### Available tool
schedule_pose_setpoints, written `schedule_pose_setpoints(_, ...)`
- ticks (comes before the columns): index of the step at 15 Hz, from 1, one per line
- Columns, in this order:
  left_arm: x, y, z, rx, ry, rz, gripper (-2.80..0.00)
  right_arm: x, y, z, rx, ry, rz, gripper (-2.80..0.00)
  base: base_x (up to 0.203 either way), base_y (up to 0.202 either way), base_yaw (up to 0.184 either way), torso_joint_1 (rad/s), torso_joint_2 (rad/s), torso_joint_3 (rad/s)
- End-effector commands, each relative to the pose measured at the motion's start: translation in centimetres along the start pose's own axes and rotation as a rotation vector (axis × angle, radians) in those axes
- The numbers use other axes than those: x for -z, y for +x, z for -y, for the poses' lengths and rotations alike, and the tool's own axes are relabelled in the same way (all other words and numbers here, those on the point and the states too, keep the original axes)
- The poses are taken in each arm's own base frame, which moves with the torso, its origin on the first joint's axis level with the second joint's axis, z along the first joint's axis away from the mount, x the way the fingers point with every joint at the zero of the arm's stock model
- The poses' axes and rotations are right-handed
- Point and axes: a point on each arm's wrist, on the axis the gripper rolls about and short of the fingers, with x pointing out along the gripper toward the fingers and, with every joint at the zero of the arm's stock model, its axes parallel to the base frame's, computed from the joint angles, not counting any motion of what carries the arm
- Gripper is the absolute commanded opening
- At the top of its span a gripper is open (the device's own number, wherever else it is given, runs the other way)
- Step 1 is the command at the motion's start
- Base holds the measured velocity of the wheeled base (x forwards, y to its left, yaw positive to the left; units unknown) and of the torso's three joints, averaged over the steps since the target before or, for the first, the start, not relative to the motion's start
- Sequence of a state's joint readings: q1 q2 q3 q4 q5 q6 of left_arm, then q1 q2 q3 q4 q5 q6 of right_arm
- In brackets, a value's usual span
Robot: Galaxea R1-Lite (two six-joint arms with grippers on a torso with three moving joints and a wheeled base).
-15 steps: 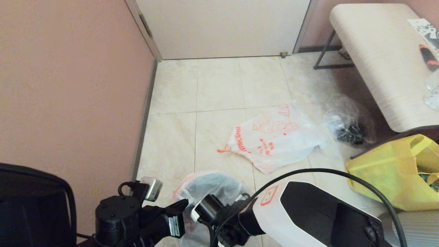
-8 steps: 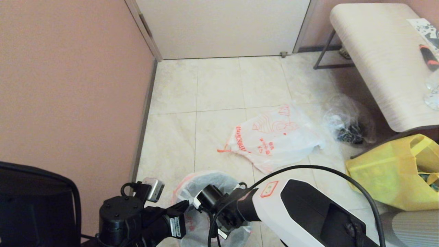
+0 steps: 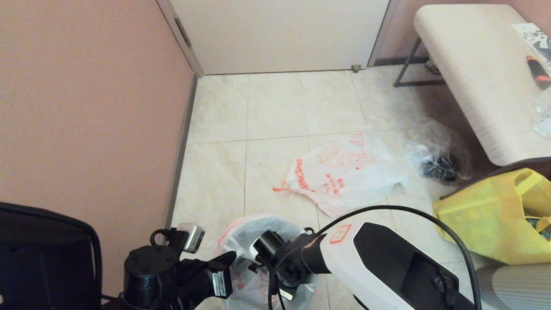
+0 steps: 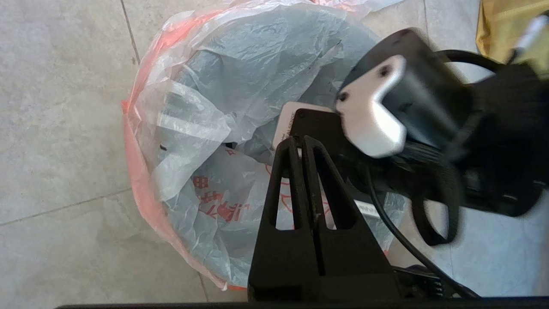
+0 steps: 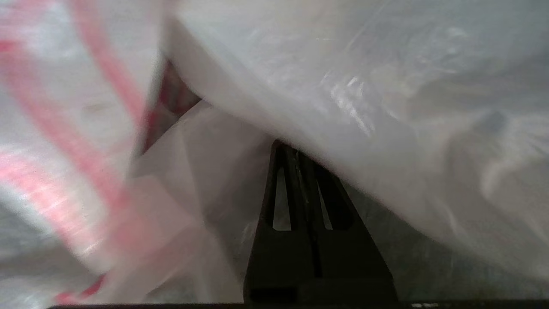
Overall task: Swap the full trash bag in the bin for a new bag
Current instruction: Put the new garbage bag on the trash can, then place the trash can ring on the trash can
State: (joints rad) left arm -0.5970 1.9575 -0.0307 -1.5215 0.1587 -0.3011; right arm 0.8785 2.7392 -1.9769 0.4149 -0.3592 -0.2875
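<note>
The bin (image 3: pixel 275 229) stands at the near edge of the floor, its grey wall showing through the new bag (image 3: pixel 241 234) that lines it. This limp white film with orange print (image 4: pixel 214 210) is draped over the rim. My right gripper (image 5: pixel 292 148) is shut and down inside that bag, its tips against a fold of film; in the head view only its wrist (image 3: pixel 275 254) shows. My left gripper (image 4: pixel 300 139) is shut with nothing in it, hovering over the bin's near left side (image 3: pixel 230 258). The full trash bag (image 3: pixel 344 172), orange-printed, lies on the tiles beyond the bin.
A clear bag with dark contents (image 3: pixel 437 157) and a yellow tote bag (image 3: pixel 486 215) lie to the right under a pale bench (image 3: pixel 482 73). A pink wall (image 3: pixel 86 107) closes the left side, a door (image 3: pixel 280 34) the far end. The black shape near left is part of my left arm.
My right wrist has swung further over the bin's mouth and dipped lower into the lining bag. The left arm has barely shifted. The bag on the floor has not moved.
</note>
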Motion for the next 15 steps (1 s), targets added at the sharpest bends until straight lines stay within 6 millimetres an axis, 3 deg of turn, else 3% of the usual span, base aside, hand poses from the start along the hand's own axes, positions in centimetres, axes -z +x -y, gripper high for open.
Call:
schedule_pose_setpoints(1,-0.3,-0.2,0.0,0.004,-0.007,0.02,-2.8,-0.6,-2.4,0.2,-0.01,0.028,0.038,-2.8,0.0,0.0,0.0,0.0,0.0,0.0)
schedule_pose_setpoints(3,-1.0,-1.1,0.1,0.034,-0.012,0.051,-2.8,-1.1,-7.5,0.0,-0.041,0.168,0.099,-2.8,0.0,0.0,0.0,0.0,0.0,0.0)
schedule_pose_setpoints(5,-0.8,-1.2,-0.1,0.034,-0.011,0.04,-2.8,1.3,-12.2,-0.4,-0.073,0.257,0.082,-2.8,0.0,0.0,0.0,0.0,0.0,0.0)
schedule_pose_setpoints(7,-0.2,-0.3,-0.6,0.001,-0.003,0.002,-2.8,4.6,-18.2,1.8,-0.075,0.34,0.114,-2.8,0.0,0.0,0.0,0.0,0.0,0.0)
schedule_pose_setpoints(8,0.1,0.1,-1.0,-0.018,0.009,-0.012,-2.8,7.1,-20.1,3.4,-0.063,0.389,0.108,-2.8,0.0,0.0,0.0,0.0,0.0,0.0)
schedule_pose_setpoints(9,0.1,0.3,-1.2,-0.03,0.018,-0.016,-2.8,10.1,-20.8,5.2,-0.04,0.451,0.071,-2.8,0.0,0.0,0.0,0.0,0.0,0.0)
schedule_pose_setpoints(11,0.2,0.2,-1.1,-0.027,0.031,-0.022,-2.8,15.6,-19.5,11.3,0.055,0.661,0.005,-2.8,0.0,0.0,0.0,0.0,0.0,0.0)
schedule_pose_setpoints(12,0.2,0.1,-1.1,-0.026,0.044,-0.019,-2.8,18.6,-17.7,14.6,0.11,0.765,-0.036,-2.8,0.0,0.0,0.0,0.0,0.0,0.0)
schedule_pose_setpoints(14,-0.1,0.1,-1.1,-0.026,0.052,-0.002,-2.8,24.2,-12.9,19.8,0.188,0.904,-0.085,-2.8,0.0,0.0,0.0,0.0,0.0,0.0)
schedule_pose_setpoints(15,-0.2,0.0,-1.0,-0.024,0.053,0.001,-2.8,26.4,-9.3,21.3,0.206,0.939,-0.099,-2.8,0.0,0.0,0.0,0.0,0.0,0.0)
